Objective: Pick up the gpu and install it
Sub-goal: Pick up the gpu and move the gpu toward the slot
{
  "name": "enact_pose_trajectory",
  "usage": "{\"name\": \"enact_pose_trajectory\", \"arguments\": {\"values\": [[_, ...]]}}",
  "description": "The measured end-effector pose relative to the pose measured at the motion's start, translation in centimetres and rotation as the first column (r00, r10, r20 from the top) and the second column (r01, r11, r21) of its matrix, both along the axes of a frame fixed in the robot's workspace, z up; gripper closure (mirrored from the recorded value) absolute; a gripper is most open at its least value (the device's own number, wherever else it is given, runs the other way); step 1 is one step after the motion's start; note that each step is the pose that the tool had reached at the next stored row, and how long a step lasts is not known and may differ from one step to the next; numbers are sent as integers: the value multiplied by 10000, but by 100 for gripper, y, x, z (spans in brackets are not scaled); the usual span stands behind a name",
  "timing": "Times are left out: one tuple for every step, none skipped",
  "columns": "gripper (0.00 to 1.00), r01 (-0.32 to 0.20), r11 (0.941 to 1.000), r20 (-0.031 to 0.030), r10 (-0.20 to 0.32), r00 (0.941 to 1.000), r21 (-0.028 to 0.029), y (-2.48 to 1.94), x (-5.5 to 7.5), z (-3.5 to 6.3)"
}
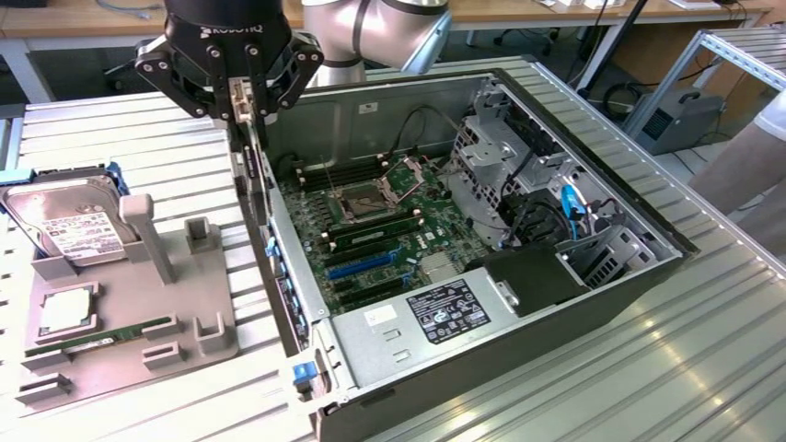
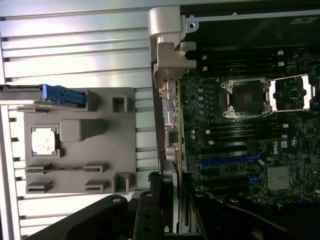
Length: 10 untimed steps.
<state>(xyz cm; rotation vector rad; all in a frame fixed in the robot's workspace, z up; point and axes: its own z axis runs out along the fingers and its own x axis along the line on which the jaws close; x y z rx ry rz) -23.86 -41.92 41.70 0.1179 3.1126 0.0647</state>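
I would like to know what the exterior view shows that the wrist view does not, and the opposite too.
Exterior view: the drive cage, the blue cable and the labelled power supply. Wrist view: the silver bracket of the gpu, close up. Both: the gpu held on edge in the pincer at the case wall, the grey fixture, the motherboard with its CPU socket.

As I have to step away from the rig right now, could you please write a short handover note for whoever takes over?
Pincer: shut on the gpu, gripping its upper edge.
Gpu: off the grey fixture, hanging upright and edge-on by the open computer case, at the wall on the fixture's side.
Done: gpu picked up and brought to the case.
Left: gpu not yet seated; the motherboard's blue slots are bare.
Hard drive and RAM stick sit on the fixture.
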Motion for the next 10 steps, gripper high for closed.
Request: {"name": "enact_pose_trajectory", "arguments": {"values": [[73,0,10000,1,0,10000,0,0,7,0],[73,0,10000,1,0,10000,0,0,16,-1],[73,0,10000,0,0,10000,0,0,24,0],[73,0,10000,0,0,10000,0,0,33,-1],[73,0,10000,0,0,10000,0,0,40,-1],[73,0,10000,0,0,10000,0,0,48,-1],[73,0,10000,1,0,10000,1,0,55,-2],[73,0,10000,1,0,10000,1,0,63,-2],[73,0,10000,0,0,10000,1,0,70,-2],[73,0,10000,0,0,10000,1,0,78,-2]]}}
